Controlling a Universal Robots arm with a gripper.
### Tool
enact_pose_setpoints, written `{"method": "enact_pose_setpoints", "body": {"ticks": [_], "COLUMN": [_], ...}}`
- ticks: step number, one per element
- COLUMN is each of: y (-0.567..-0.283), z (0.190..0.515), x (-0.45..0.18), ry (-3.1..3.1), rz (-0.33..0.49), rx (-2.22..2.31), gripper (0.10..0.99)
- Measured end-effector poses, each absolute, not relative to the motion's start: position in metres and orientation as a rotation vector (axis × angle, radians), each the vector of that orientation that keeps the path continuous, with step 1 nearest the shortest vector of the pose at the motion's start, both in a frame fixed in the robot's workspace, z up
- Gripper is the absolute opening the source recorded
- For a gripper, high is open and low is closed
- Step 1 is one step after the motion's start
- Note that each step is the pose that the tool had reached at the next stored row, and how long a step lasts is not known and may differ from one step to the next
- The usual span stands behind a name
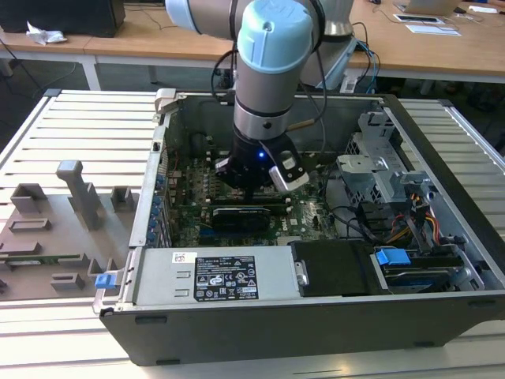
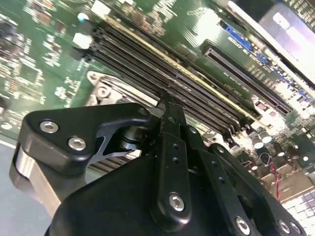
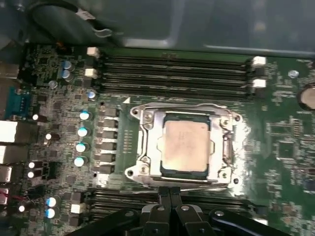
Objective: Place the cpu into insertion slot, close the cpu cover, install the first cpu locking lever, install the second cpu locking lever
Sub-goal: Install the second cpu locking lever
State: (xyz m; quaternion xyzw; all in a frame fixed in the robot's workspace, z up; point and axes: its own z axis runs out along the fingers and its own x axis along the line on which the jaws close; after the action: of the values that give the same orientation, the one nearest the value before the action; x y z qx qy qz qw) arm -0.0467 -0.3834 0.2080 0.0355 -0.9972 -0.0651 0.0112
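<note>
The cpu point(image 3: 184, 142), a dull silver square chip, lies in the insertion slot, whose dark frame point(image 3: 183, 173) shows only as a thin edge around it. The silver cpu cover point(image 3: 147, 142) lies flat over the chip's border. A thin metal rod point(image 3: 206, 183) runs along the socket edge nearest my fingers. My gripper point(image 3: 170, 192) is shut, its tips together just beside that edge; whether they touch the rod I cannot tell. In the second wrist view the gripper point(image 2: 170, 109) points down by a silver socket corner point(image 2: 104, 89). In the exterior view the gripper point(image 1: 249, 192) is deep inside the open computer case.
Long black memory slots point(image 3: 172, 73) flank the socket on both sides. A row of capacitors point(image 3: 81, 145) stands beside it. The power supply point(image 1: 213, 276), a drive cage point(image 1: 379, 174) and cables crowd the case. A grey fixture plate point(image 1: 55, 229) lies at the exterior view's left.
</note>
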Motion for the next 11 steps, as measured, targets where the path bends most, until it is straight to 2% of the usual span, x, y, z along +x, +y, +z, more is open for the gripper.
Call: {"method": "enact_pose_setpoints", "body": {"ticks": [11], "y": [-0.383], "z": [0.204], "x": [-0.069], "ry": [-3.091], "rz": [-0.318], "rx": [0.242], "gripper": [0.106]}}
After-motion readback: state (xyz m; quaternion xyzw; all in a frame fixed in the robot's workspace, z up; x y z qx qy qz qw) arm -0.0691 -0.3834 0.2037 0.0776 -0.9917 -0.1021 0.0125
